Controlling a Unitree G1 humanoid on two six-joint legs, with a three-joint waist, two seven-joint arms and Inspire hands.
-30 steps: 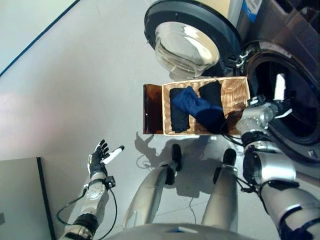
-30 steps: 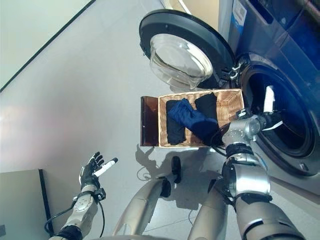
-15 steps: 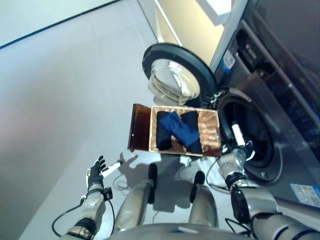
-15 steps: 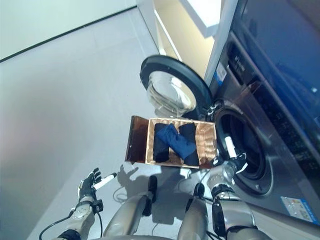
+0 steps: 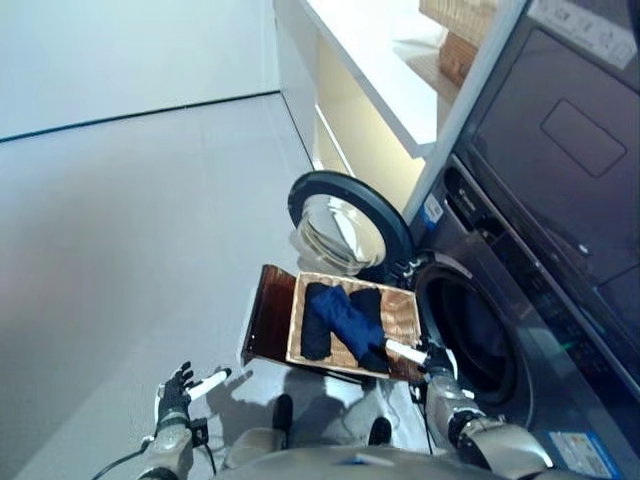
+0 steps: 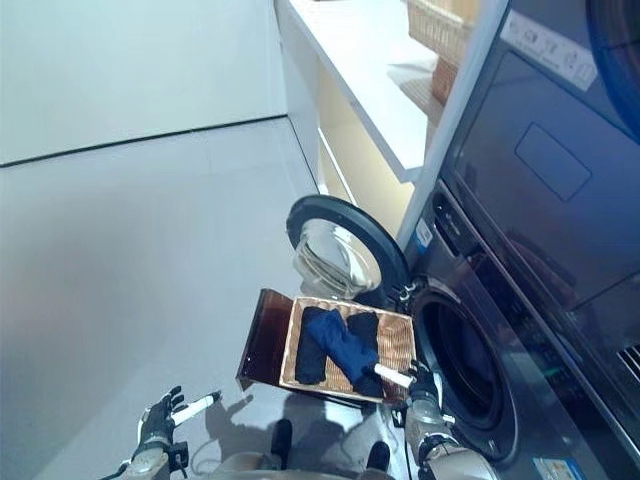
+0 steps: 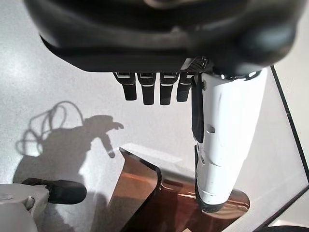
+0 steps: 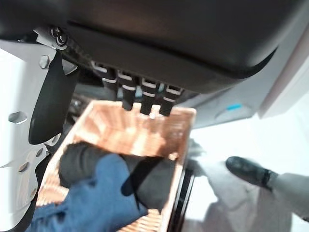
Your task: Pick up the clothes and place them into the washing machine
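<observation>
Meanwhile right hand point(image 5: 432, 358) has withdrawn from washing machine point(image 5: 480, 340) toward basket point(image 5: 405, 305).

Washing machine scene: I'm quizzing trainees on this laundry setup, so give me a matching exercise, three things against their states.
Things:
1. washing machine door
2. blue garment
3. left hand

States:
A. lying in the wicker basket across dark clothes
B. swung open
C. open over the bare floor, holding nothing

Pairs: 1-B, 2-A, 3-C

I'm looking at a laundry room: stacked front-load washing machine point(image 5: 500, 330), wicker basket point(image 5: 405, 312) of clothes point(image 5: 340, 322)
</observation>
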